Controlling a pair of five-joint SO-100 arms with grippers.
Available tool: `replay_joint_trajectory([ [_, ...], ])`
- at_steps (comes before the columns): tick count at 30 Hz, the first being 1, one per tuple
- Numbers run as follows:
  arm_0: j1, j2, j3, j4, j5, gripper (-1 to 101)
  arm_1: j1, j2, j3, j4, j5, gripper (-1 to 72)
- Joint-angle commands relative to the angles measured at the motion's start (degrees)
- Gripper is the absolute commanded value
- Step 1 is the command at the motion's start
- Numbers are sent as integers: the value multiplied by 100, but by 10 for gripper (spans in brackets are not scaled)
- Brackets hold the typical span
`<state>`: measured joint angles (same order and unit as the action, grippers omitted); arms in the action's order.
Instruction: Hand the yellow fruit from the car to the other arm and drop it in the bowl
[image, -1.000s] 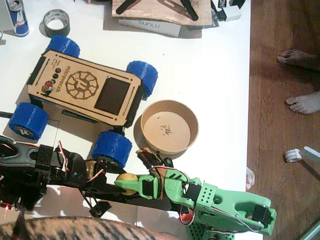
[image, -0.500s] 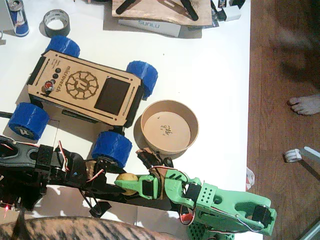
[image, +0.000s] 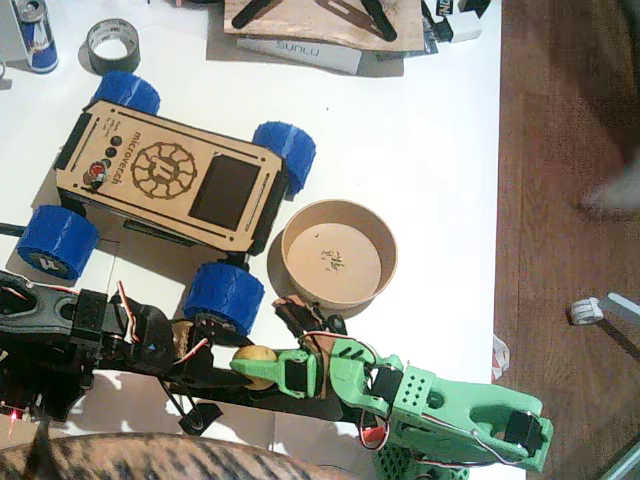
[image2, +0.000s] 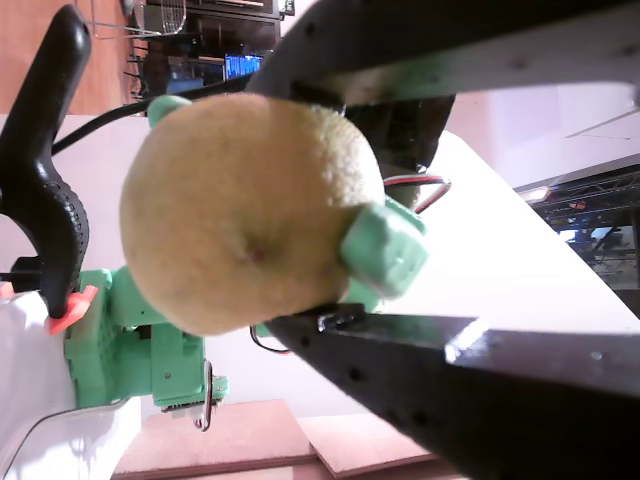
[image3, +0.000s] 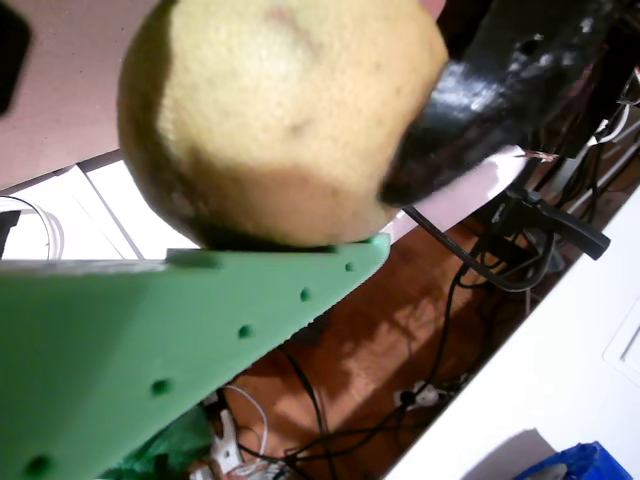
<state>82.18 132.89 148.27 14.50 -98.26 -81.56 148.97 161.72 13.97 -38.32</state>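
The yellow fruit (image: 257, 358) hangs just above the table's front edge, in front of the car (image: 165, 175) and left of the bowl (image: 390, 265). Both grippers meet on it. My left gripper (image: 262, 382), on the black arm, clamps the fruit (image2: 250, 210) between its dark jaws in a wrist view, where a green fingertip (image2: 385, 248) presses its side. My right gripper (image: 248, 367), on the green arm, carries the fruit (image3: 280, 120) on its flat green jaw in a wrist view, with a black finger (image3: 480, 110) against it. The bowl holds nothing.
A grey tape roll (image: 112, 45) and a drink can (image: 38, 35) stand at the far left. A box (image: 300, 50) and boards lie along the far edge. The table ends on the right at a wooden floor (image: 560, 300). A blurred foot (image: 612, 195) shows there.
Neither arm nor the fruit has moved. The feet on the floor at the right have shifted, and one has gone from view.
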Motion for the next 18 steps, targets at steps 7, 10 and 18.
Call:
replay_joint_trajectory([
  [7,-18,53,-114,-149,-18,688,62,132,-9,-114,-53,0],
  [10,-18,53,-114,-167,-18,687,88,141,-9,-114,-53,0],
  [18,-18,44,-114,-167,-18,687,1046,26,-255,-378,114,0],
])
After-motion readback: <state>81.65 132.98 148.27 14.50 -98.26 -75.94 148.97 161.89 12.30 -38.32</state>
